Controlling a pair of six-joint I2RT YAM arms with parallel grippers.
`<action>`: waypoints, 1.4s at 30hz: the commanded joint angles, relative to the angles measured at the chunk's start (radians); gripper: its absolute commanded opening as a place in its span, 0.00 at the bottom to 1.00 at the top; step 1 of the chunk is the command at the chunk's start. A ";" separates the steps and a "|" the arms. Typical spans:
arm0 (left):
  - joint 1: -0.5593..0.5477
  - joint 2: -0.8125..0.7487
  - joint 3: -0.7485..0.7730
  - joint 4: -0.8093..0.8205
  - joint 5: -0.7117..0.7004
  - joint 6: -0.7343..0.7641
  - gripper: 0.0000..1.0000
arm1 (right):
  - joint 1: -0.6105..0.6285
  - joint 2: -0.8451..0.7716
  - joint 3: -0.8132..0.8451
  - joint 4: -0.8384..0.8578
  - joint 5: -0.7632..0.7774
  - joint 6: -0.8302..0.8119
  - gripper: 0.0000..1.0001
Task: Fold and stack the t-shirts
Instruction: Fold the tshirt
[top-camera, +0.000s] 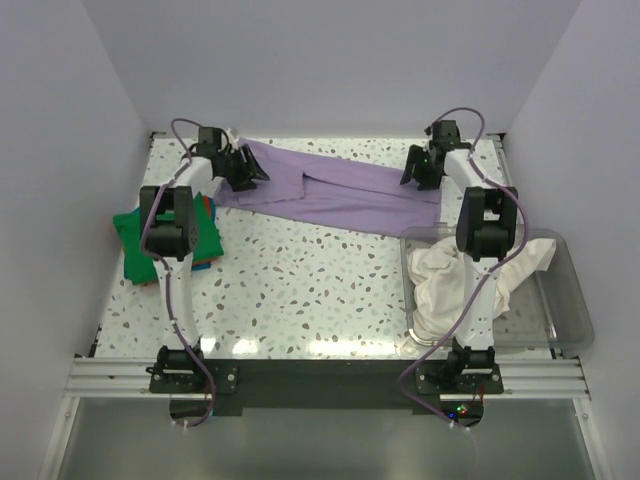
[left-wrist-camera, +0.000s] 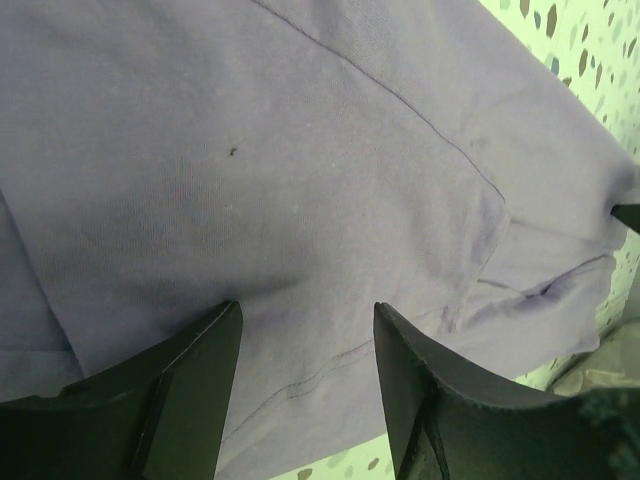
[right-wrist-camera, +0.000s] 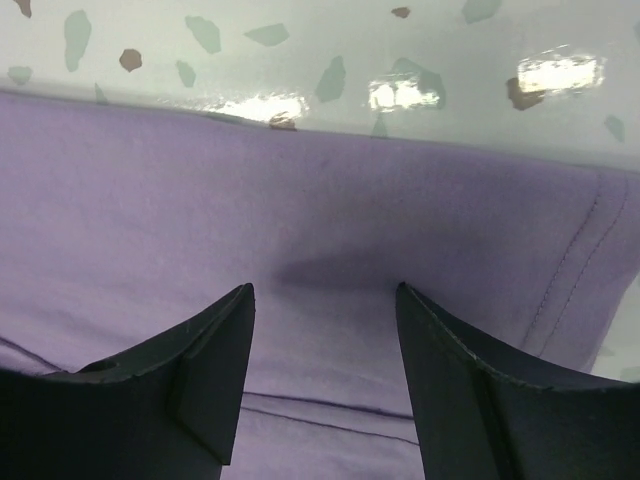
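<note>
Top external: speckled table (top-camera: 300, 290), pale walls (top-camera: 330, 60); lavender t-shirt (top-camera: 350, 190) beneath left claw (top-camera: 250, 173) and right claw (top-camera: 418, 176), both spread, empty

Lavender tee (left-wrist-camera: 300, 170) fills view, L claw (left-wrist-camera: 308, 308) jaws apart

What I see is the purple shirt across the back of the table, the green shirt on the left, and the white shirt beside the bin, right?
No. The top view shows the white shirt bunched inside the bin, not beside it. The purple shirt does lie across the back of the table, the green shirt on the left.
</note>
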 joint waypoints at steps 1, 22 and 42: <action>0.062 0.095 0.065 -0.084 -0.109 0.051 0.61 | 0.054 -0.001 -0.034 -0.116 0.043 -0.010 0.62; 0.083 0.167 0.185 -0.061 -0.132 0.091 0.61 | 0.238 -0.198 -0.313 -0.282 -0.015 0.074 0.59; 0.033 0.209 0.193 -0.033 -0.132 0.115 0.61 | 0.410 -0.399 -0.561 -0.303 -0.087 0.131 0.58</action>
